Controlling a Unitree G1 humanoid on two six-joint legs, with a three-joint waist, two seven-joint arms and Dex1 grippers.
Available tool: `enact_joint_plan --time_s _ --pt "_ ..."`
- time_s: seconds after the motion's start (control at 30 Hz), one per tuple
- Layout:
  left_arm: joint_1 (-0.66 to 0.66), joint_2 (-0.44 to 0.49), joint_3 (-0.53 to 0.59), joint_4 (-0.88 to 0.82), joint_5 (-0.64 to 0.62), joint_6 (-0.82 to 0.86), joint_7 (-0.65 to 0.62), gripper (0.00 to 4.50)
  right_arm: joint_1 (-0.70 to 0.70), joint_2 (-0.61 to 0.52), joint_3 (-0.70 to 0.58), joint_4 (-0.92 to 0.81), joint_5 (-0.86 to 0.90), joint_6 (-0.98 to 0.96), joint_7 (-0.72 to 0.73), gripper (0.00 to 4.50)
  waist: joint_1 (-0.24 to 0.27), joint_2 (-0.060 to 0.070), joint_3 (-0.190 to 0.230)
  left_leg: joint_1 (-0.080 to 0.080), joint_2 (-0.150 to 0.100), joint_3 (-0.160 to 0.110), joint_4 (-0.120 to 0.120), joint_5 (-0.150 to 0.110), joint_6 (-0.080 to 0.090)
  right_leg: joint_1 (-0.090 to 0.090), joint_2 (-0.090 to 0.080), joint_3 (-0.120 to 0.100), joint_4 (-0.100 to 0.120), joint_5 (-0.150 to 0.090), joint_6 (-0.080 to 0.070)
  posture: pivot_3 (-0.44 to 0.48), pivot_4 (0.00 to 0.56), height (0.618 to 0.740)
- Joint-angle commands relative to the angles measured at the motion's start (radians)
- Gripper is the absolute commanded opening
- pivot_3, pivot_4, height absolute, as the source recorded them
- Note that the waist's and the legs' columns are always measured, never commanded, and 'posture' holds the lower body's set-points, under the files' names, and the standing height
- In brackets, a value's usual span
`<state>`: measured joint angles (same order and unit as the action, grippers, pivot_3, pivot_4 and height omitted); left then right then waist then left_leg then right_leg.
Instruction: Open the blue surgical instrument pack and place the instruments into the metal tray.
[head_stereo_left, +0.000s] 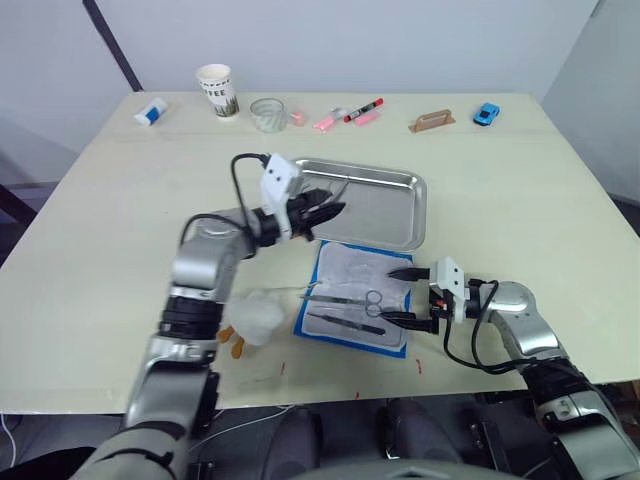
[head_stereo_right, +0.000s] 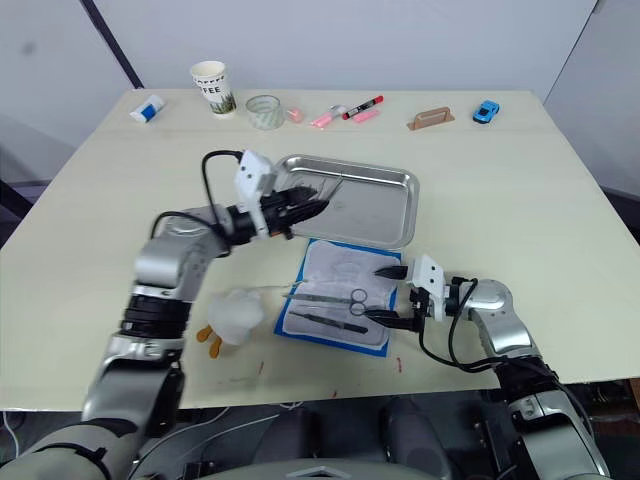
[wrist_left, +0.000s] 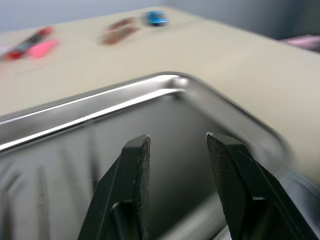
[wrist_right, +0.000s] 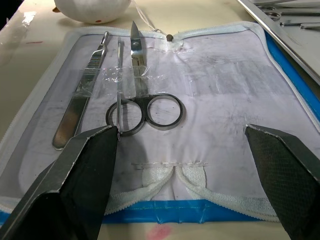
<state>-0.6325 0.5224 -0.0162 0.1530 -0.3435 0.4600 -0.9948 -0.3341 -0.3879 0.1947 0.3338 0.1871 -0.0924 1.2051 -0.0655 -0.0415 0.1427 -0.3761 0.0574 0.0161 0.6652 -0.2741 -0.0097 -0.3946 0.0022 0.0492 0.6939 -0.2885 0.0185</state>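
Counts on the counter (head_stereo_left: 560, 190)

One metal tray (head_stereo_left: 400, 214), one blue surgical instrument pack (head_stereo_left: 352, 300) lying open with three instruments (wrist_right: 131, 90) on its lining: one pair of scissors, two slim straight tools. One paper cup (head_stereo_left: 216, 90), one clear glass (head_stereo_left: 268, 114), one red-capped marker (head_stereo_left: 364, 109), one blue toy car (head_stereo_left: 486, 114).

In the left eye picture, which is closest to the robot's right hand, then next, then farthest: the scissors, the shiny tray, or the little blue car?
From the right hand:
1. The scissors, just beside it on the open blue pack.
2. The metal tray, farther back across the table.
3. The blue toy car, by the table's far edge.
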Motion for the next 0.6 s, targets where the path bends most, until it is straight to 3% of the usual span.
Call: enact_joint_plan --time_s 0.03,0.33,0.6 --pt "-0.005 0.058 -0.026 0.056 -0.021 -0.127 -0.219 1.89 0.035 0.006 0.058 0.099 -0.050 0.039 -0.002 4.41 0.002 -0.001 0.000 0.000 0.000 0.000 0.000 0.000 0.000 0.000 -0.001 0.000 0.000 0.000 0.000 0.000 0.150 0.725" --pt "0.005 0.137 -0.081 0.168 -0.018 -0.258 -0.523 1.89 0.021 -0.049 0.043 0.091 -0.024 0.042 0.089 4.41 0.013 0.002 0.001 -0.003 0.000 0.000 0.001 0.000 0.001 -0.001 0.000 -0.001 -0.001 0.000 0.000 0.000 0.150 0.725" --pt "0.018 0.156 -0.083 0.208 -0.023 -0.342 -0.614 1.89 0.010 -0.095 0.024 0.086 0.003 0.018 0.151 4.41 0.032 0.007 0.005 -0.004 -0.001 0.001 0.002 -0.001 0.001 -0.001 -0.001 -0.001 -0.001 0.000 0.000 0.000 0.150 0.725"
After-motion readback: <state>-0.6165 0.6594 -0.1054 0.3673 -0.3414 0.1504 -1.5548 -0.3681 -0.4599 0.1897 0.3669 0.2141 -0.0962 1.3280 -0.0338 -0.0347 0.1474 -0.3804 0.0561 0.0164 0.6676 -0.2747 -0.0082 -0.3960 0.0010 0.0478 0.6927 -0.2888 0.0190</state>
